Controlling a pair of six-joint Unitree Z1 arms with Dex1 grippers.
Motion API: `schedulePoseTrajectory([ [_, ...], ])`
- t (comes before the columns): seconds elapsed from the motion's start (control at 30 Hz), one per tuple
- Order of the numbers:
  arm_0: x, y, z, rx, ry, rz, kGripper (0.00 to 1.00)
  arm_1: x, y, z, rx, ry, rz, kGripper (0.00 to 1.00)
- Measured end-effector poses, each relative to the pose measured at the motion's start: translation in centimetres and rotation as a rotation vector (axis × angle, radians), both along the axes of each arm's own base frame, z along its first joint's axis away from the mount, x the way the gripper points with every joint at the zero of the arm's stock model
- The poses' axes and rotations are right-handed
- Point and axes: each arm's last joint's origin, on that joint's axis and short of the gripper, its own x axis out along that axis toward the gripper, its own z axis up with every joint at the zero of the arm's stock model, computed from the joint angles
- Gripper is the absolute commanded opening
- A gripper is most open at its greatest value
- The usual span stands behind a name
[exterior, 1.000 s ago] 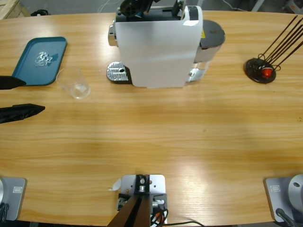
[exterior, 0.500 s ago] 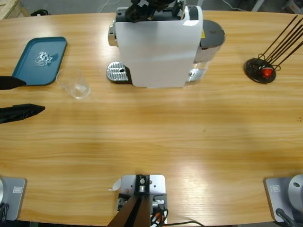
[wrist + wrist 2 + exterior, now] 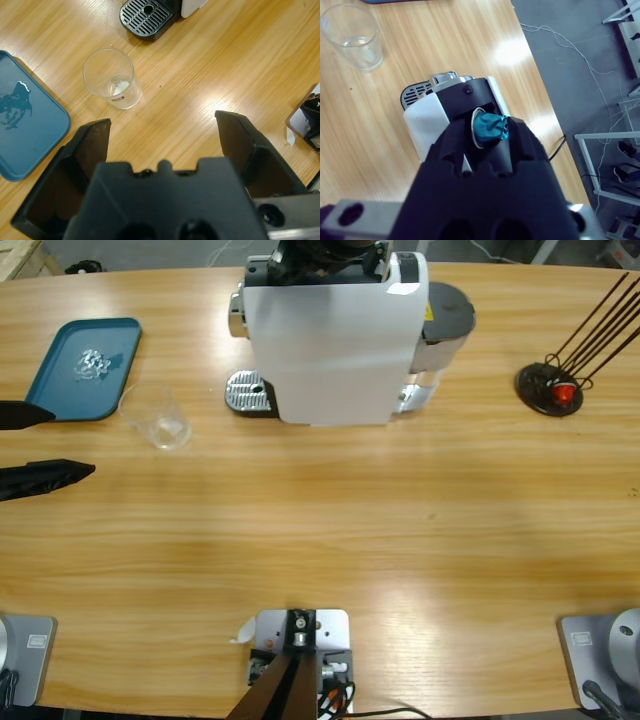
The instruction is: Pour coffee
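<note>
right gripper over machine, apparently clamping capsule

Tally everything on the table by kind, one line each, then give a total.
Coffee machine: 1
Clear glass: 1
Teal tray: 1
Teal capsule held by the right gripper: 1
Black stand with rods: 1
Total: 5

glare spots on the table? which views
High view: broad pale sheen on the long wooden table toward the bottom middle. Left wrist view: bright patch on the wood. Right wrist view: strong white hotspot near the table edge.
</note>
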Motion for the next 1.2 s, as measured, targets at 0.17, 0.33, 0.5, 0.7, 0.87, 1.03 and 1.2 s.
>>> schedulePoseTrajectory([
  [0.17,0.0,0.0,0.0,0.0,0.0,0.0,0.908,0.2,-0.2,-0.1,-0.001,0.012,0.0,0.085],
  [0.33,0.0,0.0,0.0,0.0,0.0,0.0,0.908,0.3,-0.3,0.0,-0.002,0.013,-0.002,0.085],
  [0.5,0.0,0.0,-0.1,0.002,0.003,0.0,0.908,0.4,-0.2,1.0,0.012,0.002,-0.003,0.085],
  [0.7,0.0,0.0,-0.1,0.001,0.003,0.001,0.908,0.7,-0.2,2.8,0.046,-0.034,-0.014,0.085],
  [0.87,0.0,0.0,-0.1,-0.003,-0.002,0.002,0.908,0.6,-0.5,4.1,0.144,0.054,-0.151,0.085],
  [1.03,0.0,0.0,0.0,-0.004,-0.003,0.002,0.908,0.2,-1.1,3.8,0.253,0.214,-0.346,0.085],
  [1.2,0.1,0.0,0.0,-0.008,-0.005,0.002,0.908,0.2,-1.1,4.8,0.422,0.327,-0.51,0.085],
])
